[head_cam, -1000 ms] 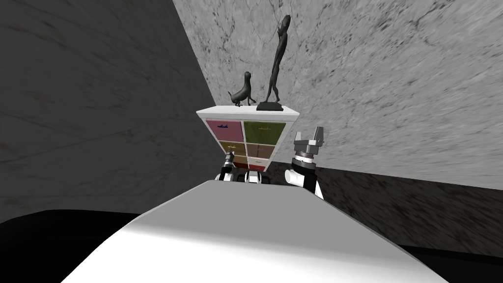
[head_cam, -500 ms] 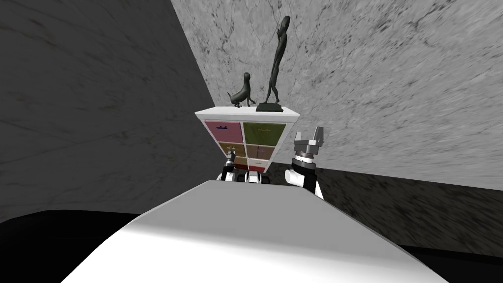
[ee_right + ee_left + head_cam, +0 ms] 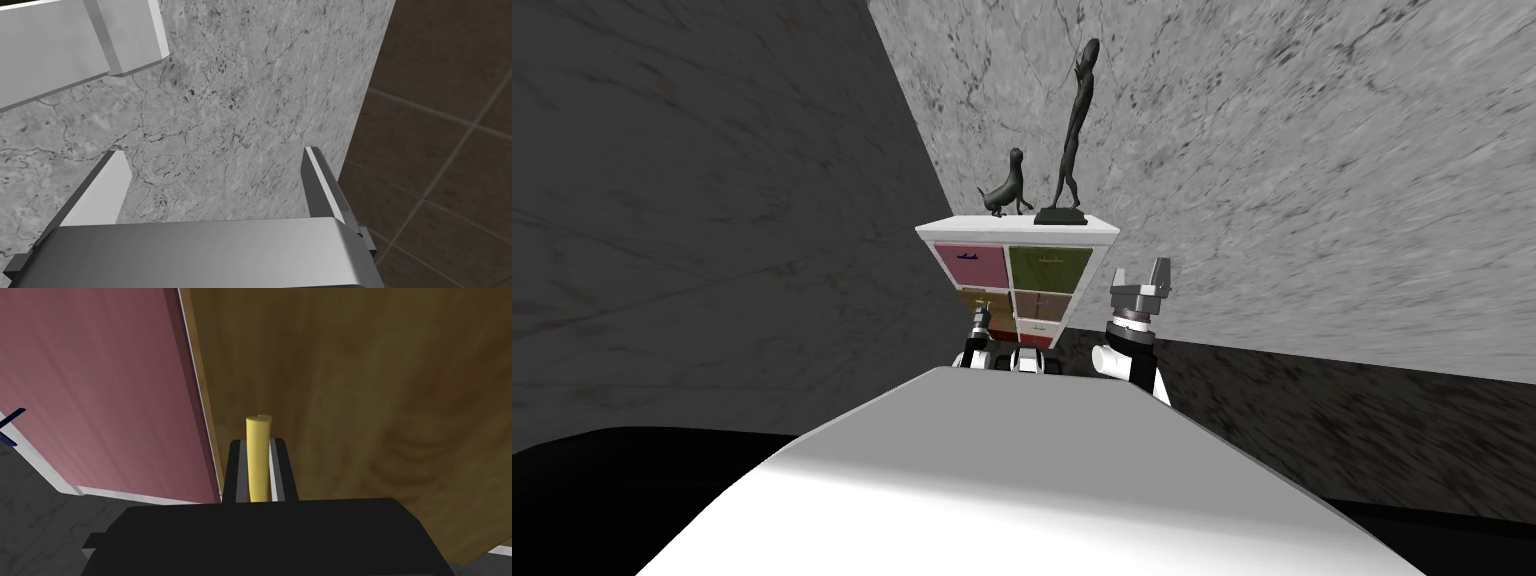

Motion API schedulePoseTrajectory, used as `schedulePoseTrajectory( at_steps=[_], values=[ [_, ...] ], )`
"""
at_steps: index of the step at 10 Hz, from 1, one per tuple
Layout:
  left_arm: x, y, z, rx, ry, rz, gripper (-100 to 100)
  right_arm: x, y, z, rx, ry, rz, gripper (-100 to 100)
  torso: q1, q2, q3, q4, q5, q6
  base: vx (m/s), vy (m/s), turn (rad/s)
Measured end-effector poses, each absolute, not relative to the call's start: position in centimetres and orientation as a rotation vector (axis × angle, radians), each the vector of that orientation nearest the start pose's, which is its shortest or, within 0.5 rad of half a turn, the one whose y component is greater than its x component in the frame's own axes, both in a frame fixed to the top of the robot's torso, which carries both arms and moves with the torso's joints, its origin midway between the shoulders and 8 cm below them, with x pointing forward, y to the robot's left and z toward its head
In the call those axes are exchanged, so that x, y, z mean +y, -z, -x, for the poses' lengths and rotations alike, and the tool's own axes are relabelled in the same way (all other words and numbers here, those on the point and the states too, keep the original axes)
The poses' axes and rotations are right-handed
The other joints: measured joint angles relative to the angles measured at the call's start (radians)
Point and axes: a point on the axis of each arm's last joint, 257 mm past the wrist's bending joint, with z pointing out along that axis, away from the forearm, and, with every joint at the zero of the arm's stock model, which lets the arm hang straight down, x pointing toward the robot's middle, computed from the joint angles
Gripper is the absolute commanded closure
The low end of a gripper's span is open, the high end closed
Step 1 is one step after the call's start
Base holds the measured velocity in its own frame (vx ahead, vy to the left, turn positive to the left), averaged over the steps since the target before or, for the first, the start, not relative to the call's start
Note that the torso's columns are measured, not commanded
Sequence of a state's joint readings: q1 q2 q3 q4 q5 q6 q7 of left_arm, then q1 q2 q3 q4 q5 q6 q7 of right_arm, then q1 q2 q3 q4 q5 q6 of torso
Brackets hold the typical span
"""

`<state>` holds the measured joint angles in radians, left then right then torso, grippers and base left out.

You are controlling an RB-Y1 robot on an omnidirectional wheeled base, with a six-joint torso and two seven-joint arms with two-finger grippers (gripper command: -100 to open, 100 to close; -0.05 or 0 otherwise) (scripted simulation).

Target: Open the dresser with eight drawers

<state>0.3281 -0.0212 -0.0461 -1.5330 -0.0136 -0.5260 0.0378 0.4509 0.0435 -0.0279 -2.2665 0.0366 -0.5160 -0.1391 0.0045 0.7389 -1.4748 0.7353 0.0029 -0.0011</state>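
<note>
Two dark statues (image 3: 1074,120) on white dresser top (image 3: 962,226); marbled grey wall (image 3: 1312,150) behind.

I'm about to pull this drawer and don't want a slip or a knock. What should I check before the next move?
1. Grip: left claw shut on the yellow handle: ok.
2. Target: handle sits on the brown drawer, next to the pink drawer: ok.
3. Other arm: right claw open, off to the side of the dresser: ok.
4. Load on top: tall dark statue upright: ok.
5. Drawer already partly out: cannot tell.
</note>
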Motion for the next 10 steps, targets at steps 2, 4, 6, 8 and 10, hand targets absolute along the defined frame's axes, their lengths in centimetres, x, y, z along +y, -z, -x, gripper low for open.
schedulePoseTrajectory(
  at_steps=[2,4,6,8,10],
  values=[
    [24.4,26.2,-42.8,1.017,1.266,1.135,100,-28.3,-3.8,-34.6,0.526,-1.408,-0.675,0,-0.003,-0.002,-0.001,0.0,-0.001,0.001,-0.155,-0.007,0.018],
    [24.4,26.3,-42.6,1.022,1.264,1.137,100,-28.3,-3.8,-34.5,0.526,-1.408,-0.675,0,-0.002,-0.004,-0.003,0.001,-0.002,0.001,-0.169,0.019,0.013],
    [24.4,26.2,-42.3,1.023,1.267,1.135,100,-28.3,-3.8,-34.6,0.526,-1.408,-0.675,0,-0.003,-0.001,-0.001,0.0,-0.001,0.001,-0.192,0.008,0.015],
    [24.3,25.5,-42.3,1.026,1.265,1.138,-100,-28.3,-3.7,-34.6,0.526,-1.408,-0.675,0,-0.005,-0.008,-0.005,0.0,-0.002,0.002,-0.053,0.002,-0.005],
    [24.3,24.7,-42.6,1.031,1.262,1.142,-100,-28.3,-3.7,-34.5,0.526,-1.408,-0.675,0,-0.005,-0.008,-0.006,0.002,-0.004,0.001,0.019,0.001,-0.003]
  ],
)
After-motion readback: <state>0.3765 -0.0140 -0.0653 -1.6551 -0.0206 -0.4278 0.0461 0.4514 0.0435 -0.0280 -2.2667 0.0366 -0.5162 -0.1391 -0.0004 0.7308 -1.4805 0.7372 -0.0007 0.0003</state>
